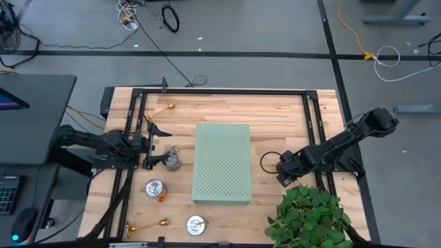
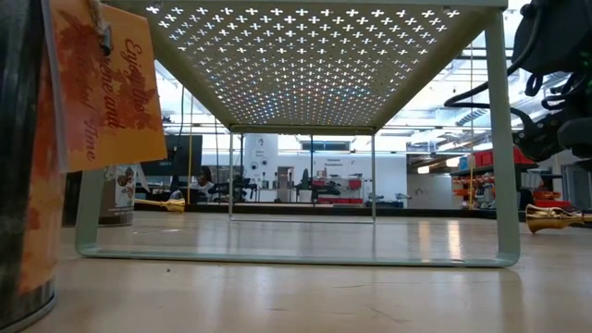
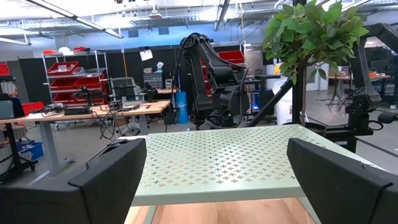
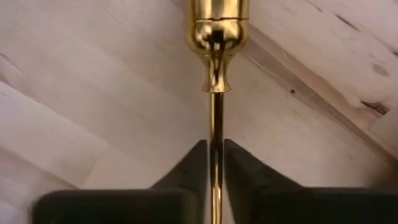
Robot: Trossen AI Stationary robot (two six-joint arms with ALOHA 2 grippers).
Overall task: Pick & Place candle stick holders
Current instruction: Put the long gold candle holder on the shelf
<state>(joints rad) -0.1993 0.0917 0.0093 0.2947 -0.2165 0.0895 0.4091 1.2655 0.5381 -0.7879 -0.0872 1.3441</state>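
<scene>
My right gripper (image 1: 281, 169), right of the pale green perforated board (image 1: 222, 163), is shut on a gold candle stick holder (image 4: 217, 37), which also shows in the low view (image 2: 553, 218). My left gripper (image 1: 156, 147) is open and empty at the board's left. A squat silver holder (image 1: 172, 160) stands on the table close by its near-side finger. Two more silver holders (image 1: 155, 187) (image 1: 196, 224) stand at the near left. One gold holder (image 1: 148, 224) lies on its side near the front edge. Another gold holder (image 1: 165, 107) lies at the far left. My right gripper pinches the gold holder's thin stem (image 4: 216, 134) between its two fingers (image 4: 186, 171). The fingers point almost straight down and lie either side of the stem. The cup end (image 4: 217, 25) reaches out past the fingertips. The holder lies about level close over the wood; whether it touches, I cannot tell.
A potted green plant (image 1: 309, 215) stands at the near right, close to my right arm. A black frame (image 1: 220, 91) runs along the table's far and side edges. An orange tag (image 2: 106, 83) hangs on the silver holder nearest the low camera.
</scene>
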